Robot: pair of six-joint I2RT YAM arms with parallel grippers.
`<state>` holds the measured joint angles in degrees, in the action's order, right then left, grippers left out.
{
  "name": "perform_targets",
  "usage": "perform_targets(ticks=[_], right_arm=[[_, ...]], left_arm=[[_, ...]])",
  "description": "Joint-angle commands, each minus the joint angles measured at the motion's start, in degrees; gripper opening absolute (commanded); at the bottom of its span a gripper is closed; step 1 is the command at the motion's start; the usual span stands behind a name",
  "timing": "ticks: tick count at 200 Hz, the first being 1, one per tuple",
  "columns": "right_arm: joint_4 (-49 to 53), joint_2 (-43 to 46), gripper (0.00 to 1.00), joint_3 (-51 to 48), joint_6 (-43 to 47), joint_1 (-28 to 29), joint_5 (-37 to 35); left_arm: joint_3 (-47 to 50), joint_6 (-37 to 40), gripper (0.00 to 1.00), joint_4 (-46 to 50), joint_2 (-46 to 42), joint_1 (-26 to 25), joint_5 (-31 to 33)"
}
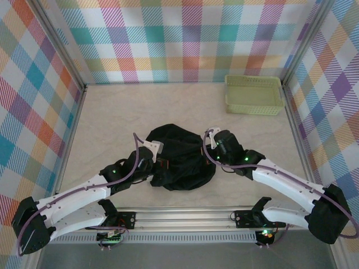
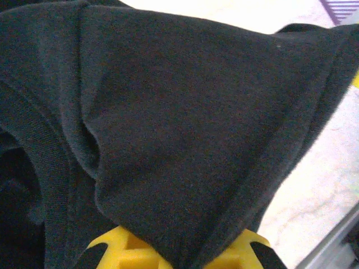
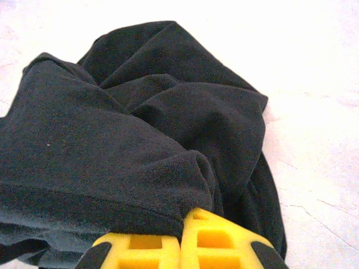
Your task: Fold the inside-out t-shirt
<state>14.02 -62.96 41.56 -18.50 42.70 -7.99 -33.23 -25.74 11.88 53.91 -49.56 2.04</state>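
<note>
A plain black soft-fabric t-shirt (image 1: 182, 159) lies bunched at the middle of the pale table (image 1: 112, 112). The yellow-fingered left gripper (image 2: 178, 255) and right gripper (image 3: 182, 224) each pinch its cloth from opposite sides.

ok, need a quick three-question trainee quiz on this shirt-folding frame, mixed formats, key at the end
1. True or false: the plain black soft-fabric t-shirt lies inside the pale green plastic basket.
2. The t-shirt is: A) spread flat; B) bunched in a heap; C) neatly folded.
3. Fill in: in the wrist views, the left gripper and the right gripper are each shut on ____.
Key: 1 false, the basket sits apart at the table's far right corner. 2 B. 3 the t-shirt's fabric.
</note>
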Motion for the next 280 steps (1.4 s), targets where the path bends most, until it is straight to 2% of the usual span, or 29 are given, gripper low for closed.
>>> perform_targets(ticks=[1, 24, 46, 66, 90, 126, 151, 165, 189, 218, 255, 280], right_arm=[[3.3, -1.69, 0.06, -2.12, -0.96, -2.43, 0.35], [3.44, -4.08, 0.34, -1.0, -1.11, -1.57, 0.54], [4.68, -1.28, 0.5, -0.52, 0.66, 2.53, -3.05], [2.71, 4.63, 0.54, -2.1, 2.07, 8.64, -1.92], [-3.79, 8.04, 0.58, -6.1, -0.18, 12.54, 5.19], [-7.82, 0.66, 0.59, -6.96, -1.71, 13.08, 2.21], [-11.74, -3.83, 0.61, -4.29, -2.9, 13.1, 4.38], [-12.57, -5.95, 0.58, -2.54, -4.06, 13.06, 3.23], [-9.94, -8.12, 0.41, 0.44, -3.78, 12.96, -1.96], [-9.07, -6.2, 0.35, 0.63, -2.43, 12.99, -3.34], [-5.36, -5.44, 0.0, 2.93, -1.54, 12.95, -3.3], [-0.68, -2.63, 0.0, 3.72, -2.01, 13.0, -3.71]], left_arm=[[-0.31, 0.51, 0.0, -3.19, 3.19, 1.04, -4.42], [-1.49, 0.03, 0.0, -6.02, 6.24, 0.92, -7.42], [-2.86, 0.07, 0.0, -6.6, 8.23, 0.95, -8.23], [-3.72, 0.17, 0.0, -6.95, 9.14, 0.91, -8.87], [-4.2, 0.27, 0.0, -6.76, 9.15, 0.87, -8.69], [-4.53, 0.43, 0.0, -6.65, 8.8, 0.86, -9.02], [-5.0, 0.58, 0.0, -5.98, 8.73, 0.87, -9.57], [-4.83, 0.68, 0.0, -5.87, 8.4, 0.87, -9.64], [-4.13, 0.52, 0.0, -5.49, 7.87, 0.83, -8.65], [-4.55, 1.18, 0.0, -3.68, 8.13, 0.83, -7.84], [-4.42, 1.63, 0.02, -3.51, 7.47, 0.87, -6.69], [-5.54, 2.99, 0.12, -0.6, 6.53, 0.95, -2.39]])
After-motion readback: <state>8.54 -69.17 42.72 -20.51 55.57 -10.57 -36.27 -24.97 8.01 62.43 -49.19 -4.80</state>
